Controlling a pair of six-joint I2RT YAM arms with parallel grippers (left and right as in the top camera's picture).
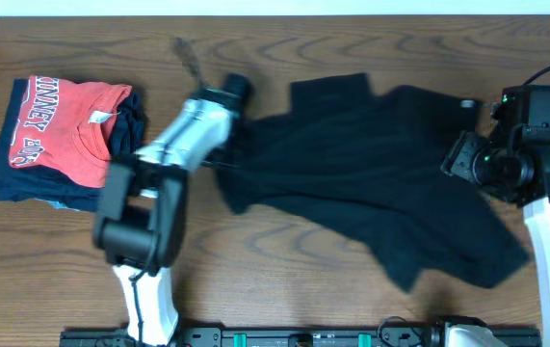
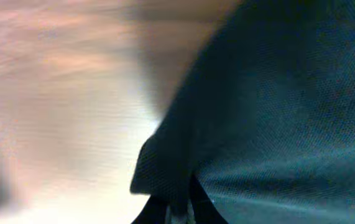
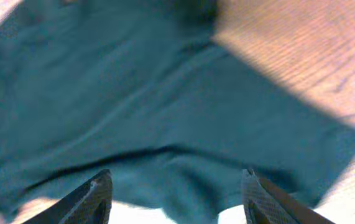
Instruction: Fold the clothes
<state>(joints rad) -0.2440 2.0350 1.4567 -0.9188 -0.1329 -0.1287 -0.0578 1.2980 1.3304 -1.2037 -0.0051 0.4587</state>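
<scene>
The black T-shirt (image 1: 371, 173) lies spread and crumpled across the middle and right of the table. My left gripper (image 1: 236, 93) is at the shirt's left edge, and in the left wrist view its fingers (image 2: 178, 211) are shut on a pinch of the black T-shirt (image 2: 276, 112). My right gripper (image 1: 459, 154) hovers over the shirt's right edge near the small white neck tag (image 1: 466, 103). In the right wrist view its fingers (image 3: 176, 196) are open with the black T-shirt (image 3: 165, 106) below them, holding nothing.
A red T-shirt with white lettering (image 1: 67, 120) lies on folded navy-blue garments (image 1: 24, 178) at the left of the table. Bare wood (image 1: 284, 280) shows in front of the black shirt. A black rail (image 1: 303, 337) runs along the front edge.
</scene>
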